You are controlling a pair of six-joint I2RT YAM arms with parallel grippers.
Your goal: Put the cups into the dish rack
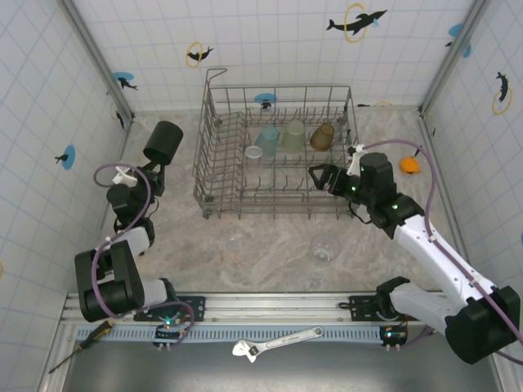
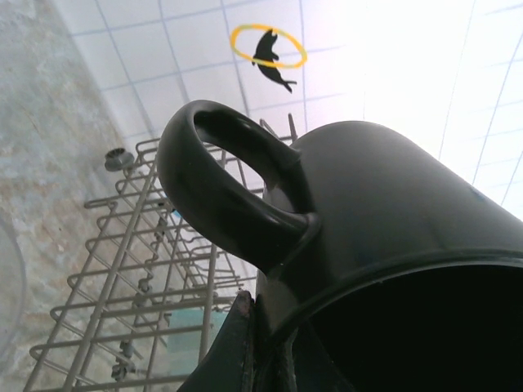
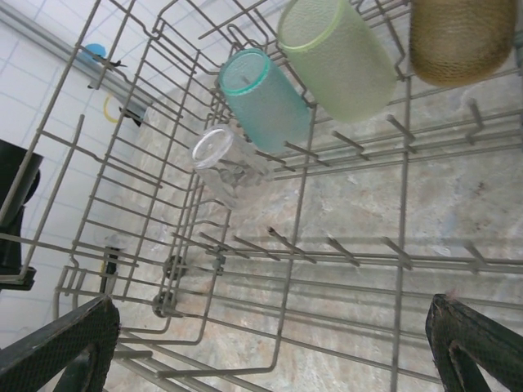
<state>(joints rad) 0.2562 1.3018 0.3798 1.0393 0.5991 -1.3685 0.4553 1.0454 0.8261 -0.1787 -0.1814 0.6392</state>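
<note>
Currently, at the left of the bench, note the left end effector clamped on the rim of the black mug, just left of the dish rack and not touching it. In the left wrist view, see one finger pressed against the wall of the black mug close below the handle, with the mouth turned toward the camera and the dish rack beyond the handle.

Locate the dish rack at the far centre of the bench, with the tall wire loop at its far-left corner. Along the far row of tines, find four cups lying tilted, from left to right:
- clear tumbler, slightly nearer than the others and just beside the teal one;
- teal tumbler;
- pale green tumbler;
- amber-brown tumbler.

Confirm the same row in the right wrist view: clear tumbler, teal tumbler, pale green tumbler, amber-brown tumbler, all resting on the wires of the dish rack.

Over the near-right part of the dish rack, note the right end effector with jaws wide apart and gripping nothing. In its wrist view, see the right end effector above bare tines.

On the open bench, near of the dish rack and toward the right, find a second clear tumbler, standing apart from both arms. Right of the dish rack, note a small orange object.
</note>
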